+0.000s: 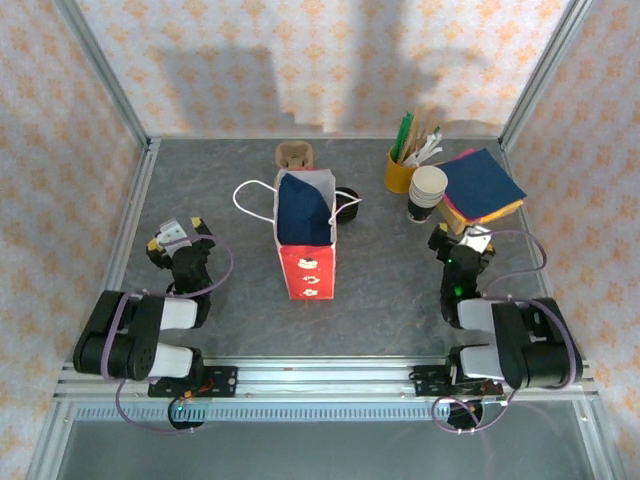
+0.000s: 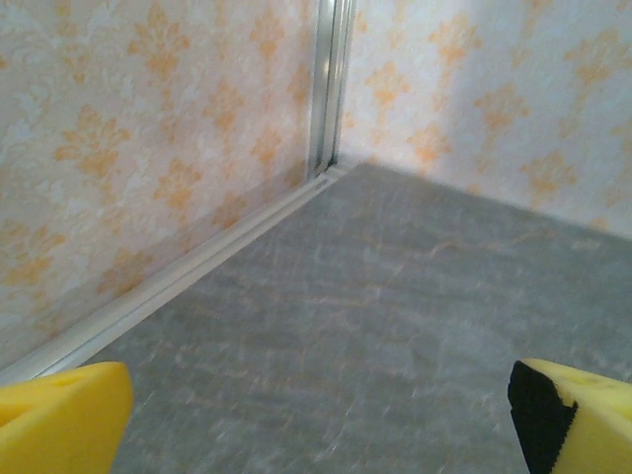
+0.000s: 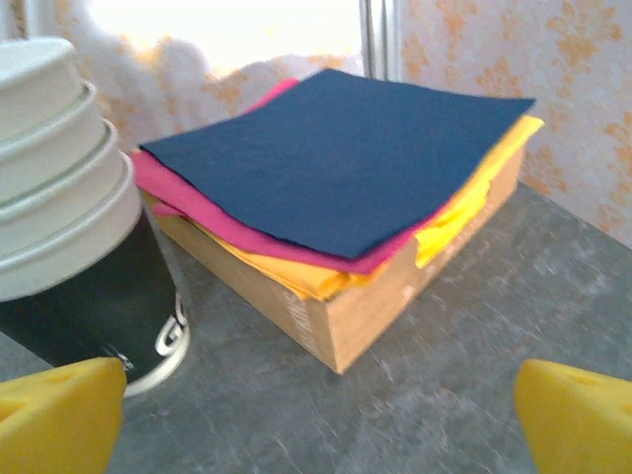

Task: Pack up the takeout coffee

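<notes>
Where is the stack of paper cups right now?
In the top view the stack of paper cups stands at the far right of the table, between the yellow cup of sticks and the napkin pile.

The tabletop [image 1: 400, 290] is mottled grey. The walls [image 1: 60, 120] are cream with an orange floral print. The bag [image 1: 305, 272] is white, its front panel red with white motifs. The right gripper [image 3: 316, 415] has yellow fingertips [image 3: 59, 415]. Ahead of it, the napkins [image 3: 336, 148] are navy, pink and yellow, the box [image 3: 395, 296] is tan, and the cup stack [image 3: 59, 138] is white over black.
</notes>
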